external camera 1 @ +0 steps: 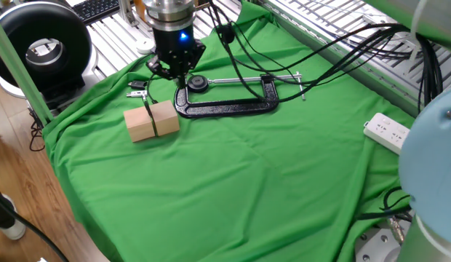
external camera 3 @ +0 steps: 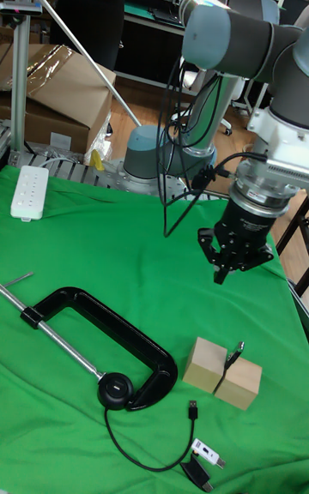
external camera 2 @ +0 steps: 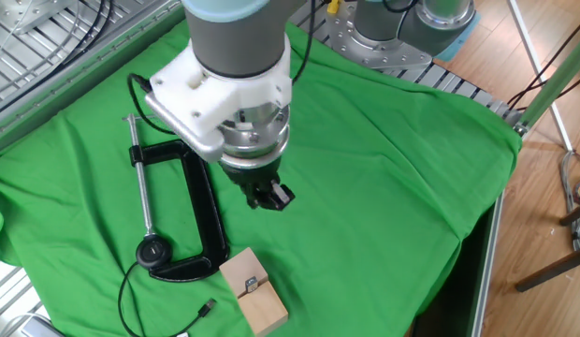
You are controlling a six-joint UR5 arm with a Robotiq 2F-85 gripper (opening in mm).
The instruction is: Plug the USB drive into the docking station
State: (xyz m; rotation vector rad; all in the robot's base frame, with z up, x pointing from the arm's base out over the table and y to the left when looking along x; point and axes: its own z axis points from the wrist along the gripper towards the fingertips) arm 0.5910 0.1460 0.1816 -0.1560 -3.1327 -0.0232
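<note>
The USB drive (external camera 3: 233, 355) is a slim dark stick standing tilted in the gap between two wooden blocks (external camera 3: 222, 371); it also shows on top of the blocks (external camera 2: 254, 284). The docking station (external camera 1: 197, 82), a round black puck (external camera 3: 114, 388) with a thin cable, lies by the screw end of the C-clamp. My gripper (external camera 3: 225, 276) hangs above the cloth, above and behind the blocks and apart from them. Its fingers meet at the tips with nothing seen between them. In one fixed view the gripper (external camera 1: 174, 73) is just left of the puck.
A big black C-clamp (external camera 1: 225, 103) lies behind the blocks. The puck's cable ends in a silver plug (external camera 3: 194, 411) near small adapters (external camera 3: 204, 460). A white power strip (external camera 1: 391, 135) sits at the cloth's edge. Arm cables trail over the clamp.
</note>
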